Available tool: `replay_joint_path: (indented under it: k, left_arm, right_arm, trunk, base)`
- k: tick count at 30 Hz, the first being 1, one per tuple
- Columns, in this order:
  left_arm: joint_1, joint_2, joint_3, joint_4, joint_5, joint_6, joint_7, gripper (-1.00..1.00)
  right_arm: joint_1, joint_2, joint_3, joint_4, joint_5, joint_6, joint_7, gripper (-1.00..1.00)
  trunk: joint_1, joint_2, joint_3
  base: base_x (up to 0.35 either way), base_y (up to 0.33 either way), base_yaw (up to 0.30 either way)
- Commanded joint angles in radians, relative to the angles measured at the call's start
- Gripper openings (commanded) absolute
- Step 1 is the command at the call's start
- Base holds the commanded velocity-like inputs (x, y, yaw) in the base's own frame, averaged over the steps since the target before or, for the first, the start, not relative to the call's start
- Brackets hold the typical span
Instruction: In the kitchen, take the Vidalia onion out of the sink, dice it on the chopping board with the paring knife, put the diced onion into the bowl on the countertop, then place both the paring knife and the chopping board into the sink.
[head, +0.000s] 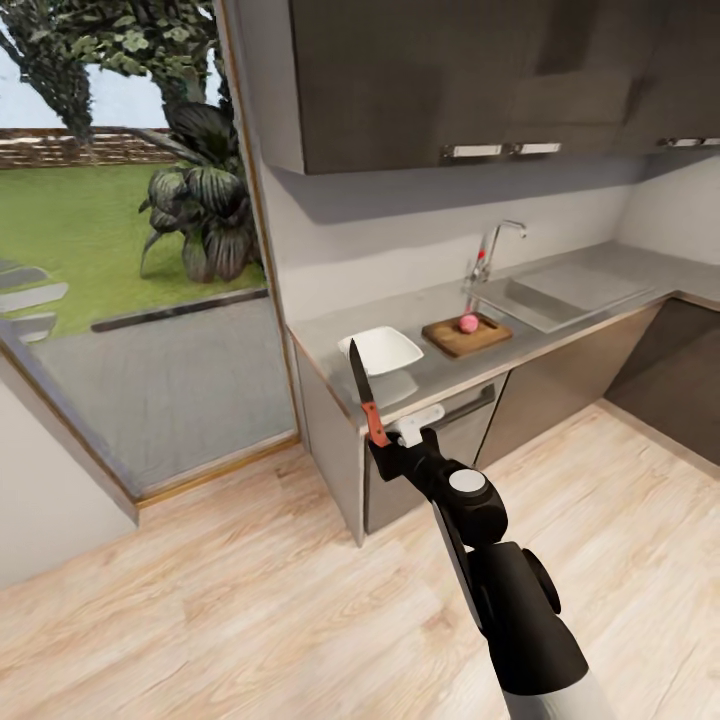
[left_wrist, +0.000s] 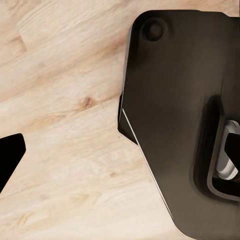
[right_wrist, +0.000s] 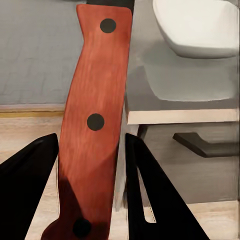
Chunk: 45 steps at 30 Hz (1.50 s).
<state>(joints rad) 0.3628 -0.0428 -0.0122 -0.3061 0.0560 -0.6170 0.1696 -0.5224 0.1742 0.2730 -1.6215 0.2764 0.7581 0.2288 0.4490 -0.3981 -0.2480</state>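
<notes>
Glossy grey worktop (head: 440, 372) carries the dark brown wooden chopping board (head: 466, 335) with the pinkish-red round onion (head: 468, 322) on it, white square bowl (head: 381, 350) just beside. Right claw (head: 385, 443) is clamped on the red-handled paring knife (head: 366, 396), blade up; can't tell what the left claw is doing.

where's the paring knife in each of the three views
Head view: the paring knife stands blade-up in the right gripper, in front of the counter's near edge, just below the bowl.
Right wrist view: its red riveted handle runs up the picture between the two dark fingers.
Left wrist view: wooden floor and dark robot body, no knife.
Shared landmark: the white bowl, visible in the head and right wrist views.
</notes>
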Motion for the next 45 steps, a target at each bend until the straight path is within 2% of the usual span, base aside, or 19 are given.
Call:
replay_joint_path:
  k: [1,33,45]
  left_arm:
    - [0.001,0.000,-0.002,-0.002,0.006,-0.001,0.001,1.00]
    - [0.001,0.000,-0.002,-0.002,0.005,-0.001,0.001,1.00]
    - [0.001,0.000,-0.002,-0.002,0.006,-0.001,0.001,1.00]
  right_arm:
    - [-0.001,0.000,0.000,-0.001,0.011,0.004,0.007,-1.00]
    - [0.001,0.000,0.000,0.000,0.009,0.004,0.007,-1.00]
    - [0.001,0.000,0.000,0.000,0.010,0.004,0.007,-1.00]
  trunk:
    - [0.001,-0.002,-0.002]
    - [0.001,-0.002,-0.002]
    - [0.001,-0.002,-0.002]
  base:
    - [0.217,-0.237,0.000]
    - [0.159,-0.269,0.000]
    - [0.131,-0.284,0.075]
